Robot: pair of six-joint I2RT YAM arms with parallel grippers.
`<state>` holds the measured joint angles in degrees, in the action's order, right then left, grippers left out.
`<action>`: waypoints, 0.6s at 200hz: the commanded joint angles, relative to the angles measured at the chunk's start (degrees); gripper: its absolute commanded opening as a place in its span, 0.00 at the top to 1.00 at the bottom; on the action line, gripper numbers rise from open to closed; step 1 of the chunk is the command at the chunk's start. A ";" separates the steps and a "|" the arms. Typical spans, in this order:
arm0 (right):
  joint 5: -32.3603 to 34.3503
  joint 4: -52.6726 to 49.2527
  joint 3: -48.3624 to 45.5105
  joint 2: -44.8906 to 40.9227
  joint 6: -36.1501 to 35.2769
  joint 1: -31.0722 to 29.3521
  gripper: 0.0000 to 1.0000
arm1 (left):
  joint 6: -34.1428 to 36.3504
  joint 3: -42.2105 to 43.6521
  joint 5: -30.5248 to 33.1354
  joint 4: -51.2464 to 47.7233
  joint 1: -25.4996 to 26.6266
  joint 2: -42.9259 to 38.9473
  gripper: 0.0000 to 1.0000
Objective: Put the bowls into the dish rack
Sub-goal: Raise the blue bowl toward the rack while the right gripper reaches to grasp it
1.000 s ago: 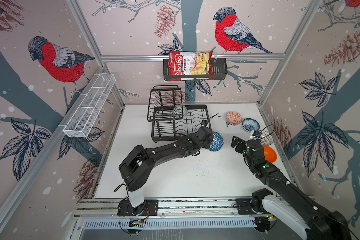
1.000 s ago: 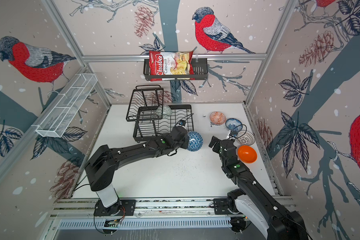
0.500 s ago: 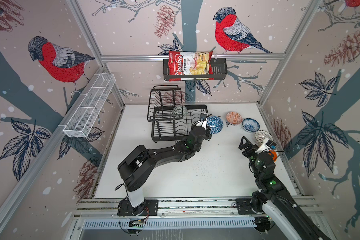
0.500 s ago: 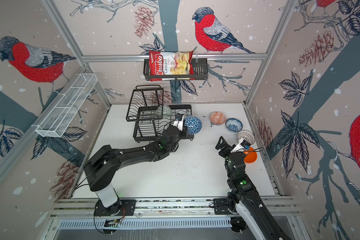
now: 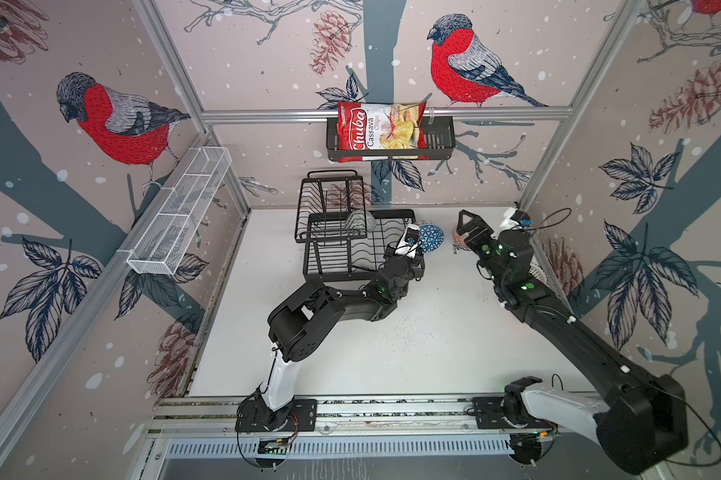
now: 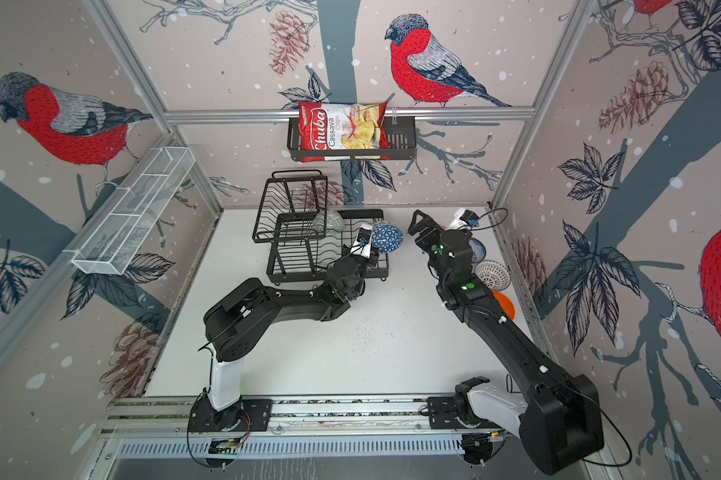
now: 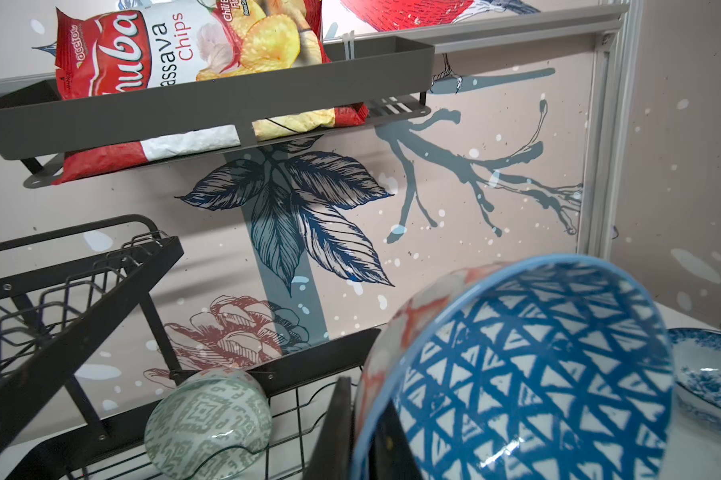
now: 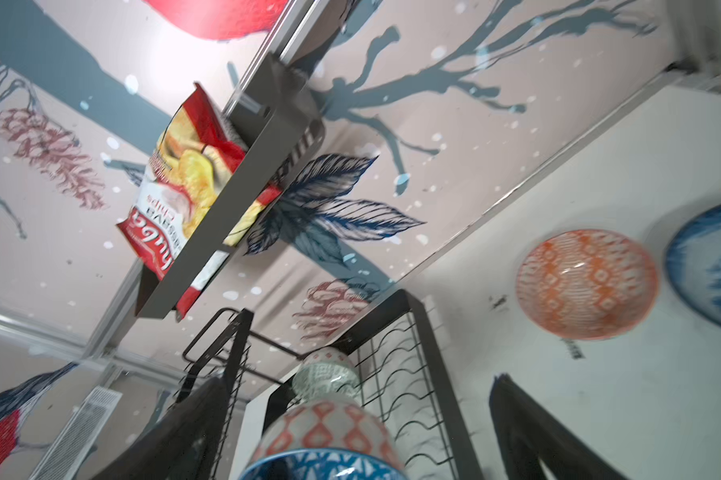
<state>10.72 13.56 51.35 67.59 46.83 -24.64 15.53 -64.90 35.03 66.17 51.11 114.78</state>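
Carrying step in hand. The left pincer is clamped on the rim of the small round dark blue geometric bowl. It holds the bowl tilted on edge in the air. The bowl is just beside the end of the large black wire two-tier dish rack that faces the white table's right edge, near the far edge.

Judgement: the bowl is not yet seated. The next move is to hold it there for the right pincer to grip, then let go.

The right pincer has its jaws wide apart and holds nothing. It hovers near the salmon-orange patterned bowl, but its next pick is the bowl in the left pincer.

Containers:
- Rack, lower tray: one grey-green patterned bowl on its side at the far end. The upper slotted tier is bare.
- Black wall basket: holds a red cassava chips bag.
- Long white mesh shelf: nothing seen in it.

On the table along the right edge:
- Blue-white floral bowl.
- White lattice-patterned bowl.
- Plain glossy orange bowl, partly behind the right arm.
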 commanded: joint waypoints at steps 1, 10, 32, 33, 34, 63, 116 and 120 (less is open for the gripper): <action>0.14 2.87 3.83 2.54 1.37 -2.45 0.00 | 4.58 -0.12 3.30 10.75 -0.05 0.71 1.00; -1.23 3.49 4.49 3.62 2.71 -2.51 0.00 | 5.21 -0.54 5.42 11.44 0.02 1.41 1.00; -5.42 7.81 2.61 5.90 7.31 -2.27 0.00 | 7.19 -1.02 6.47 12.85 0.30 2.57 1.00; -5.57 8.02 2.48 6.02 7.53 -2.26 0.00 | 7.30 -1.02 6.51 12.89 0.26 2.60 1.00; -5.68 8.26 2.33 6.09 7.69 -2.30 0.01 | 7.36 -1.06 6.62 12.95 0.32 2.67 1.00; -11.12 10.08 1.82 8.24 11.32 -2.16 0.01 | 8.21 -1.94 8.23 13.84 1.06 3.98 1.00; -14.49 13.32 -0.20 7.33 15.72 -1.73 0.01 | 11.28 -3.01 11.19 16.41 2.34 6.15 1.00; -14.92 13.84 -0.48 7.31 16.34 -1.61 0.02 | 11.32 -3.17 11.49 16.23 2.39 6.28 1.00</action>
<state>-1.02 22.37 52.16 75.42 58.98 -26.61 25.23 -67.31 44.27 75.99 53.23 120.68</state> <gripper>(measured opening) 0.998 0.098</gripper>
